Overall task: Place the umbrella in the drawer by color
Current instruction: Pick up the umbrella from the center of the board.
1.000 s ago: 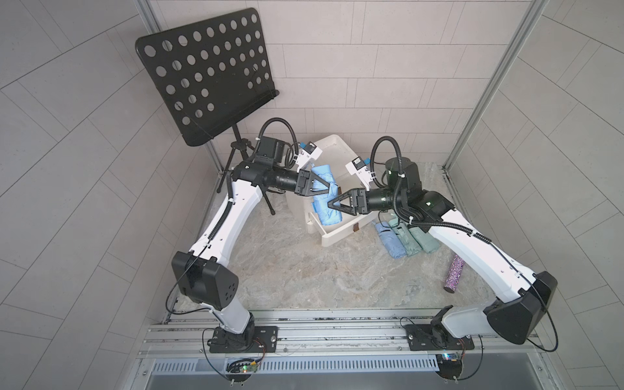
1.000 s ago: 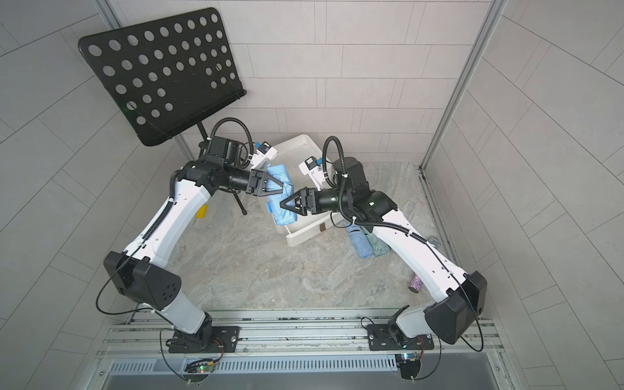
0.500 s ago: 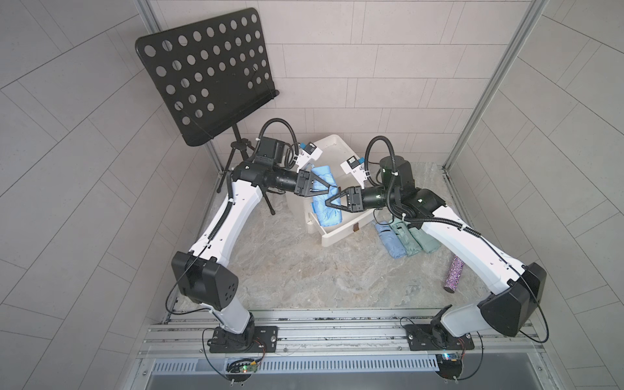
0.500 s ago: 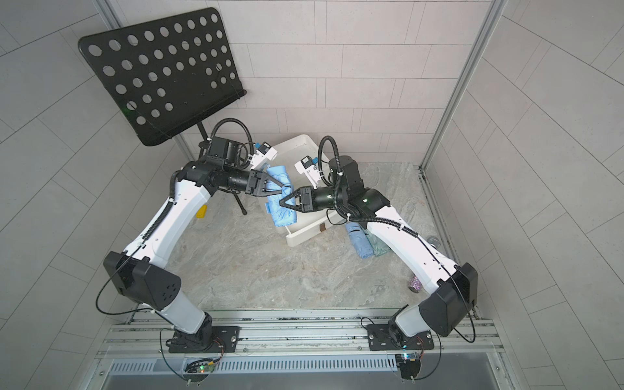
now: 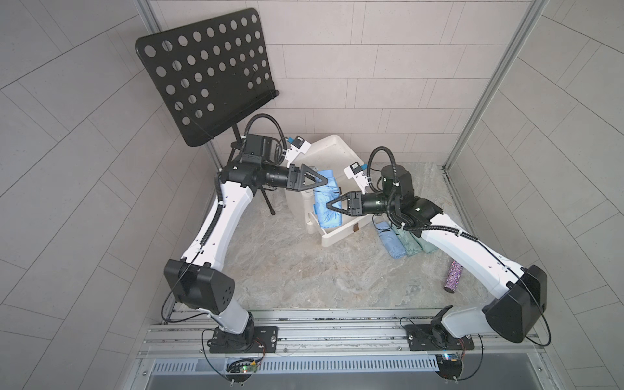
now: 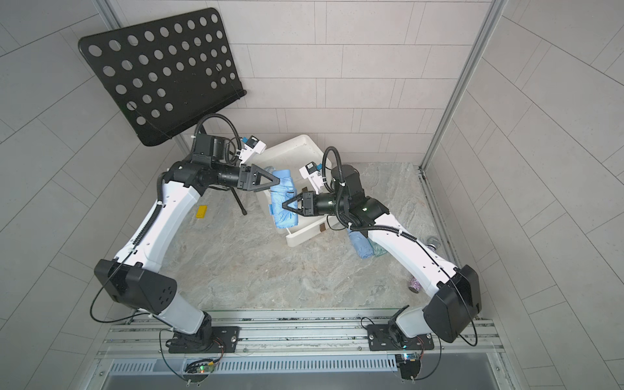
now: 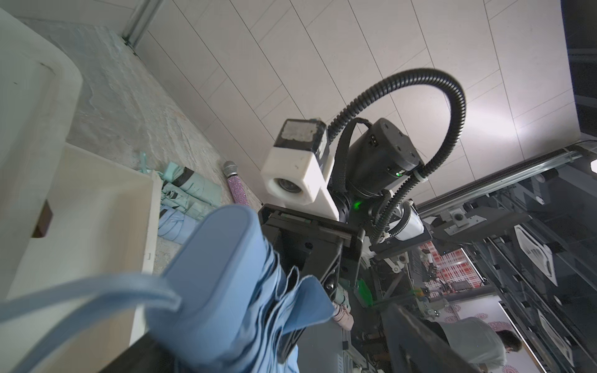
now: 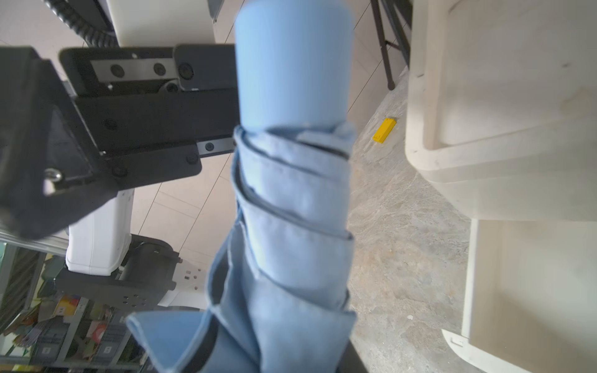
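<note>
The white drawer [image 5: 339, 236] sits below the blue umbrella [image 5: 327, 217], which is held in the air. The right gripper [image 5: 329, 205] pinches its folded cloth, and the left gripper [image 5: 325, 181] is at the handle end (gripping or let go, I cannot tell). The loose fabric could slide through that pinch and drop the umbrella outside the drawer.

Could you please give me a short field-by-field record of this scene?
held item: blue folded umbrella, near the open white drawer
right tool: shut on the umbrella
left tool: at the umbrella's handle end, grip unclear
waiting: second blue umbrella and mint umbrellas, lying beside the drawer
other: glitter microphone, music stand
</note>
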Controlling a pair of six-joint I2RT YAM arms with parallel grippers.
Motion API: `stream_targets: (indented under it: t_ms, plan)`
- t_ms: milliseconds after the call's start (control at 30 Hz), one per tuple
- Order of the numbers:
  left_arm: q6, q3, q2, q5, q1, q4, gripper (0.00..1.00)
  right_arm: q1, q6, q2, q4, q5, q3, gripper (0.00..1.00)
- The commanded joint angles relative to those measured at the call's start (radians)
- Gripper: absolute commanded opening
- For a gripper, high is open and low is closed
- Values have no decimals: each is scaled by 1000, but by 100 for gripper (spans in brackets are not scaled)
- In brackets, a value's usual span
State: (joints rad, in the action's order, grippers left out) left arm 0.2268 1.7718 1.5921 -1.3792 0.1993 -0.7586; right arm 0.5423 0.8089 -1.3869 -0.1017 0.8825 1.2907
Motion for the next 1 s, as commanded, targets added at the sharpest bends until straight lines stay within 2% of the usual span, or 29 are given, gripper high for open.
stream_targets:
  t_ms: [0,233,400,600,967]
  plan:
    - [42,-49,-76,13,-17,79,100,-23,97,88,210,-100,-43,25]
    - [296,-288,-173,77,-8,388,100,-31,202,141,439,-207,-134,24]
    - [387,-367,-231,162,14,490,100,-30,305,127,616,-265,-178,25]
    - [400,-349,-216,188,35,513,100,-7,432,67,810,-297,-193,24]
    - [414,-350,-222,212,69,550,100,42,428,17,826,-311,-167,24]
